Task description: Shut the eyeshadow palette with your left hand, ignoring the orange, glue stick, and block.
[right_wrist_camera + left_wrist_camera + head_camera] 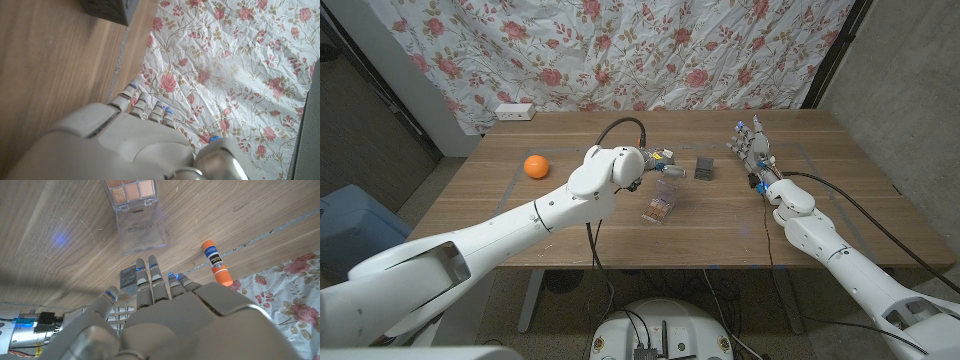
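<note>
The eyeshadow palette (660, 208) is lying open near the middle of the wooden table (520, 205), its clear lid (142, 230) folded out flat beside the pan tray. The left hand (658, 163) is hovering just behind it, fingers (145, 277) held close together and extended, holding nothing. A grey block (704, 168) and a glue stick (216, 263) are sitting nearby, and an orange (536, 166) is resting farther left. The right hand (751, 148) is waiting at the right side, fingers pointing forward and slightly apart, empty.
</note>
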Controlling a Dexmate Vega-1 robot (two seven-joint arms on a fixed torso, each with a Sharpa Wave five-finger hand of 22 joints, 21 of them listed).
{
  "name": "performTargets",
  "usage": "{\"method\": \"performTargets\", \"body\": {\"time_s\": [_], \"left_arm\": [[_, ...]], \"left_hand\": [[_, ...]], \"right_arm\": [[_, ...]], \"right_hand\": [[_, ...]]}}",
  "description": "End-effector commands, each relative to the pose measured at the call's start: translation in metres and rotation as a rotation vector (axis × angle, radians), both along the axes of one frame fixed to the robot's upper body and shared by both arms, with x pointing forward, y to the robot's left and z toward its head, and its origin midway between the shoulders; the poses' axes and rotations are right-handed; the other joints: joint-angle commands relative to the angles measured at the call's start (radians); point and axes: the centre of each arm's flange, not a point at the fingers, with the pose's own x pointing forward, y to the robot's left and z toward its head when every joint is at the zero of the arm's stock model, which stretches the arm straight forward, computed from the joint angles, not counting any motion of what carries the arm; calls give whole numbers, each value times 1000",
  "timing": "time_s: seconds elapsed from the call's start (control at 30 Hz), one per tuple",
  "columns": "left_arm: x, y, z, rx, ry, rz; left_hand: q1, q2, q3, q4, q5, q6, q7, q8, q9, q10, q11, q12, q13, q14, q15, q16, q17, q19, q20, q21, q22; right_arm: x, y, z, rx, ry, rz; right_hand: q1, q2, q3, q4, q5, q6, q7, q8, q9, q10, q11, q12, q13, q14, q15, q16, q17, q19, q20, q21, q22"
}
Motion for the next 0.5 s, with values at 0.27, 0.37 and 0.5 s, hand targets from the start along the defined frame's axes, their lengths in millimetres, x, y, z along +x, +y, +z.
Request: {"method": "performTargets", "body": {"time_s": [0.27, 0.37, 0.5], "left_arm": [[9, -3, -10, 29, 29, 20], [11, -4, -11, 36, 30, 23], [12, -6, -10, 36, 23, 23]], "left_hand": [[-14, 75, 1, 11, 5, 35, 12, 6, 4, 41, -2, 3, 6, 29, -4, 12, 1, 0, 4, 1, 3], [-14, 74, 0, 13, 5, 42, 13, 6, 4, 50, 0, 4, 6, 39, -7, 15, 2, 1, 3, 1, 3], [-15, 73, -2, 16, 5, 56, 10, 7, 6, 66, 10, 6, 8, 53, -5, 17, 2, 2, 4, 1, 2]], "right_arm": [[0, 0, 0, 0, 0, 0], [0, 0, 0, 0, 0, 0], [0, 0, 0, 0, 0, 0]], "right_hand": [[0, 99, -1, 5, 4, 1, -9, 5, 5, 2, -4, 5, 2, -4, -119, 3, 4, 4, 0, 6, 3], [0, 99, -1, 5, 4, 0, -9, 5, 5, 2, -4, 5, 2, -4, -120, 3, 4, 4, 0, 6, 3], [0, 99, -1, 5, 4, 0, -9, 5, 5, 2, -3, 5, 2, -3, -118, 3, 4, 4, 0, 6, 3]]}}
